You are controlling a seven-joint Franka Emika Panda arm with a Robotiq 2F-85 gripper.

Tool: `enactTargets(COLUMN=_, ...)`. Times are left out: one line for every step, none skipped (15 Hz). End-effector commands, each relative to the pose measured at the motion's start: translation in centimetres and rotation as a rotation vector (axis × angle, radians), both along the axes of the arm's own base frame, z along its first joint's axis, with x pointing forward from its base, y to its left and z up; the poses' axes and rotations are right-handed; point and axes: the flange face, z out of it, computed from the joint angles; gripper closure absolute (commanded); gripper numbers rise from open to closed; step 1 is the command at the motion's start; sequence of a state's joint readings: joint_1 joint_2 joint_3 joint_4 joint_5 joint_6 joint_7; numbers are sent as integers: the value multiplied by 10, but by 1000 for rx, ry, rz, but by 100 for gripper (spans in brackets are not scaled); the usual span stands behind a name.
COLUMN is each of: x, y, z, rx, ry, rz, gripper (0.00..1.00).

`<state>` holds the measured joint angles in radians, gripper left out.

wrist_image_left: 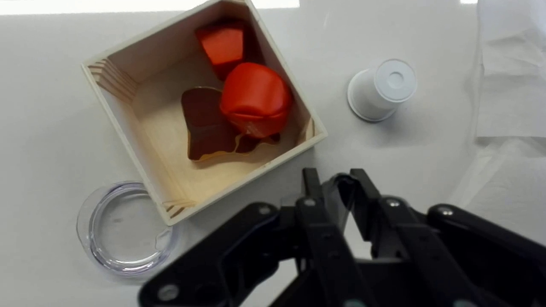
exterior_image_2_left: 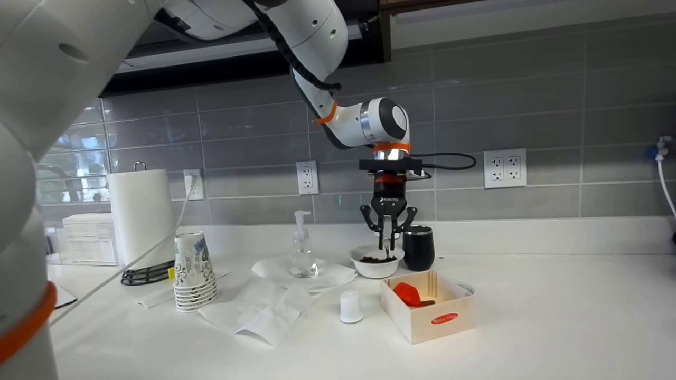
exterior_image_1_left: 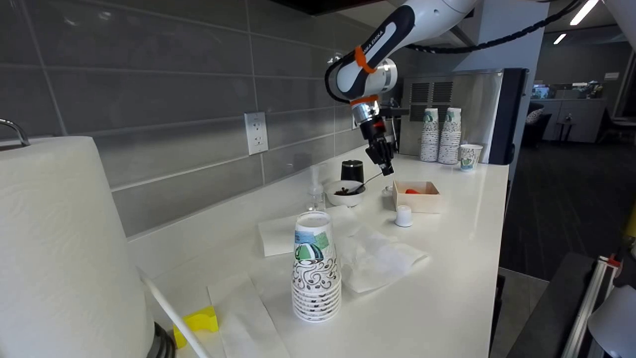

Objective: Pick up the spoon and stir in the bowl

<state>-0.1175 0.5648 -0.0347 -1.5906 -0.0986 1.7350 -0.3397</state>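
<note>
I've got the gripper [exterior_image_2_left: 386, 247] pinched, it appears, around the end of the spoon [wrist_image_left: 338, 202] handle; how firmly, I can't tell. With so short a hold, drag could swivel the spoon in my grip. It leans with its head in the dark contents [exterior_image_1_left: 342, 192] of the white bowl [exterior_image_2_left: 376, 271]; pressing down, or circling wide, might skid the bowl along the smooth counter [exterior_image_2_left: 533, 316] or flick contents over its low rim. Just beyond, the black tumbler [exterior_image_2_left: 419, 249] could get clipped. Swinging too far out would threaten the wooden box [exterior_image_2_left: 422, 327].
</note>
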Motion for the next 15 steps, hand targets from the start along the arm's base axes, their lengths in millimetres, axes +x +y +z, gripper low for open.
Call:
enactTargets(x=8, y=-2, z=1, rx=-33, ry=37, rz=-40, gripper=94)
enactTargets(x=8, y=0, z=1, rx=-36, ry=52, rz=-41, gripper=94)
enactTargets(x=7, y=3, z=1, rx=-34, ry=73, rz=-32, gripper=94)
enactTargets(x=7, y=6, z=2, rx=-32, ry=94, rz=-22, gripper=94)
enactTargets(x=6, y=9, z=3, rx=-28, ry=116, rz=-8, gripper=94)
enactTargets(x=5, y=14, z=3, rx=-23, ry=138, rz=9, gripper=94)
enactTargets(x=5, y=18, z=4, rx=-17, ry=155, rz=25, gripper=94)
enactTargets(x=5, y=22, z=5, rx=-12, ry=165, rz=36, gripper=94)
enactTargets(x=6, y=25, z=7, rx=-3, ry=165, rz=53, gripper=94)
enactTargets(x=8, y=28, z=7, rx=0, ry=157, rz=59, gripper=94)
enactTargets(x=11, y=30, z=7, rx=5, ry=140, rz=64, gripper=94)
enactTargets(x=13, y=32, z=8, rx=8, ry=124, rz=65, gripper=94)
enactTargets(x=15, y=33, z=7, rx=8, ry=101, rz=59, gripper=94)
enactTargets(x=18, y=33, z=8, rx=4, ry=82, rz=55, gripper=94)
enactTargets(x=20, y=32, z=8, rx=-1, ry=56, rz=49, gripper=94)
